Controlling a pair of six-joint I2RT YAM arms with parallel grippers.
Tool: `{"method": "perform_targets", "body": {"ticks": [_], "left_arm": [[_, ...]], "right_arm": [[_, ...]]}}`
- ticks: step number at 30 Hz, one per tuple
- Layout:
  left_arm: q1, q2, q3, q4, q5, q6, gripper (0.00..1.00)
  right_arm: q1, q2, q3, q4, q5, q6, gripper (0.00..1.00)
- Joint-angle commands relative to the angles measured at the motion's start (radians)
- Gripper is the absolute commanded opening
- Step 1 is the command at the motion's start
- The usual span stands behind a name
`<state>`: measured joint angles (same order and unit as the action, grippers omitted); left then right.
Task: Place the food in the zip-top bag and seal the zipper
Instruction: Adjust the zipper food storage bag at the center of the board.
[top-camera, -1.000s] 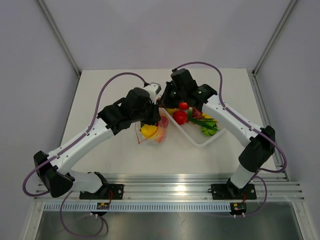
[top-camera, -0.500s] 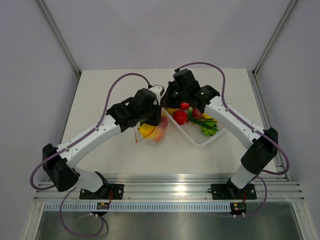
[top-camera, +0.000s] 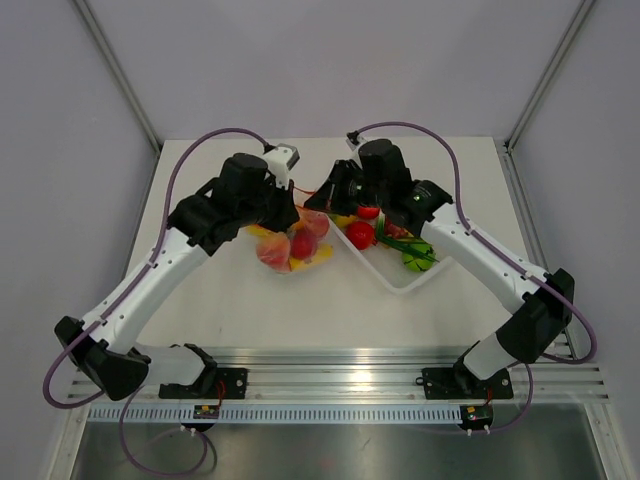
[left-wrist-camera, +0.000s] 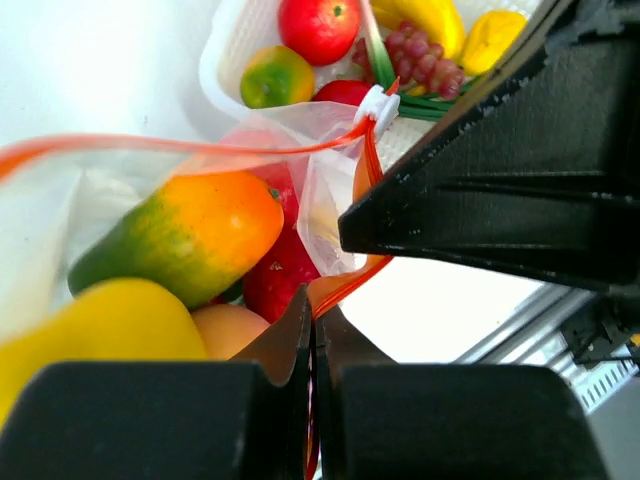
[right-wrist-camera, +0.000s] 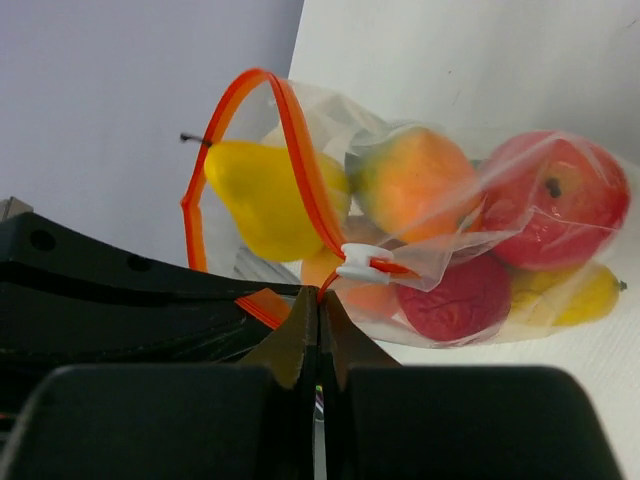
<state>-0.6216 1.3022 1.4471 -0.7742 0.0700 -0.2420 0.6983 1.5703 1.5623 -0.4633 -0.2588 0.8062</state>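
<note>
The clear zip-top bag (top-camera: 290, 247) hangs between my two grippers above the table. It holds several pieces of food: a green-orange mango (left-wrist-camera: 185, 240), a yellow pear (right-wrist-camera: 265, 195), a red apple (right-wrist-camera: 555, 200) and a dark red fruit (right-wrist-camera: 460, 300). The orange-red zipper (right-wrist-camera: 300, 150) forms an open loop, with its white slider (right-wrist-camera: 362, 265) near my right gripper. The left gripper (left-wrist-camera: 315, 305) is shut on the zipper strip at one end of the mouth. Close beside it the right gripper (right-wrist-camera: 320, 297) is shut on the same strip. More food (top-camera: 361, 234) lies in the tray.
The white rectangular tray (top-camera: 395, 285) sits right of the bag and holds a red fruit, grapes (left-wrist-camera: 420, 55), yellow pieces and a green piece (top-camera: 415, 260). Both arms meet over the middle back of the table. Grey walls close in the table's left, back and right sides.
My left gripper opened, then shut on the zipper strip and drew back to the left. The bag shifted left and spread out. The right gripper stayed shut and moved up.
</note>
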Motion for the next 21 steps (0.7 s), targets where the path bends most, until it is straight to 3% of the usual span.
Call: {"method": "perform_targets", "body": {"ticks": [1,5,8,9,11,13,17,21], "left_arm": [[0.023,-0.021,-0.008,0.024,0.059,0.05,0.0],[0.023,-0.015,-0.149,0.076,0.135,0.027,0.0],[0.022,-0.015,-0.162,0.076,0.178,0.024,0.0],[0.022,-0.018,-0.151,0.053,0.163,0.024,0.09],[0.022,-0.029,-0.108,0.023,0.145,0.029,0.16],[0.022,-0.05,-0.039,-0.022,0.105,0.026,0.27],[0.025,-0.099,0.055,-0.102,-0.062,-0.032,0.27],[0.081,-0.158,0.042,-0.242,-0.225,-0.204,0.26]], "right_arm": [[-0.011,-0.058,-0.105,0.064,-0.06,-0.026,0.0],[-0.01,-0.061,-0.195,0.101,-0.065,-0.013,0.0],[-0.011,-0.07,-0.232,0.104,-0.042,-0.016,0.0],[-0.011,-0.075,-0.24,0.107,-0.04,-0.013,0.0],[-0.011,-0.087,-0.255,0.109,-0.024,-0.01,0.0],[-0.01,-0.098,-0.266,0.114,-0.01,-0.002,0.0],[-0.011,-0.105,-0.275,0.124,-0.007,0.011,0.0],[-0.011,-0.111,-0.275,0.124,-0.007,0.014,0.0]]}}
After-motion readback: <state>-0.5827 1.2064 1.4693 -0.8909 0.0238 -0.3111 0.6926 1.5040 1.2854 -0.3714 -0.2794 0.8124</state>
